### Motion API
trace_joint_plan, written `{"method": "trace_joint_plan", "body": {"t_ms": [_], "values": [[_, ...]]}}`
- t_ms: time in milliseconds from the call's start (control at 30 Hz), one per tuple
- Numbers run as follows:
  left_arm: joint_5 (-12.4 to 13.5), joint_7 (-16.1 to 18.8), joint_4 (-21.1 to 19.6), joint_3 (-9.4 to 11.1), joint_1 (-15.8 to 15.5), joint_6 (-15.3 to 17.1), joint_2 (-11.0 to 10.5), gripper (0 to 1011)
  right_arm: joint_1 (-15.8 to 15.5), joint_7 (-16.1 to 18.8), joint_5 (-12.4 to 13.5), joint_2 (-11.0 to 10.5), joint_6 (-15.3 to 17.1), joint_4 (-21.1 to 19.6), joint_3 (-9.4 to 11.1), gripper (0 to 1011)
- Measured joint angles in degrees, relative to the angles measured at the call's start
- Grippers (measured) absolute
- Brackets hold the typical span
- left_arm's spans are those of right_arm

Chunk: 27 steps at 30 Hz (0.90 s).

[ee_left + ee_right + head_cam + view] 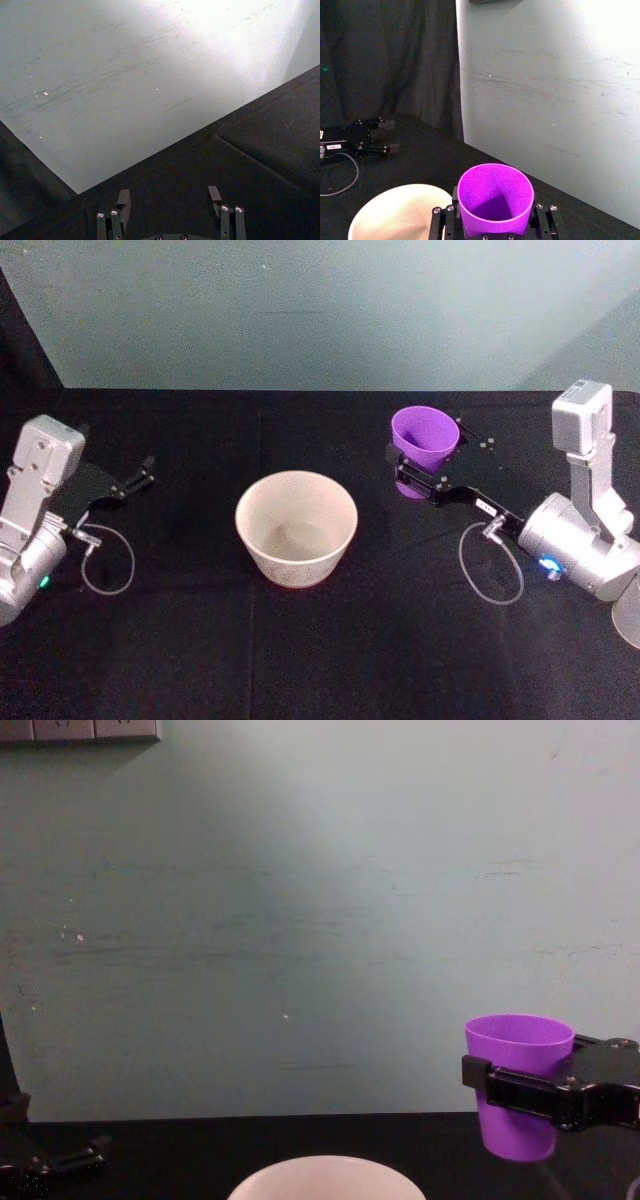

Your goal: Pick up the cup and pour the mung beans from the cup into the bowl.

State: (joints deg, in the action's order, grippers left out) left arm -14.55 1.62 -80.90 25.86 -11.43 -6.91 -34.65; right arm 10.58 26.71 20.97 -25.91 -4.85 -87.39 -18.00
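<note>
You are holding one purple cup (424, 436) upright in your right gripper (430, 452), right of centre in the head view, with the jaws clamping its sides. One bowl (296, 527) is sitting at centre frame. Your left gripper (140, 472) is resting at far left, its fingers spread wide and empty.

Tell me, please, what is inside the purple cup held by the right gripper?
The cup, clamped in the right gripper, shows a smooth purple inner wall going into shadow. Its near rim covers the very bottom, so no mung beans can be made out.
</note>
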Motion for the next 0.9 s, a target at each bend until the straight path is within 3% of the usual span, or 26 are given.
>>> {"method": "trace_joint_plan", "body": {"t_ms": [900], "values": [[0.0, 0.0, 0.0, 0.0, 0.0, 0.0, 0.0, 1000, 0.0, 0.1, 0.0, 0.0, 0.0, 0.1, 0.0, 732]]}}
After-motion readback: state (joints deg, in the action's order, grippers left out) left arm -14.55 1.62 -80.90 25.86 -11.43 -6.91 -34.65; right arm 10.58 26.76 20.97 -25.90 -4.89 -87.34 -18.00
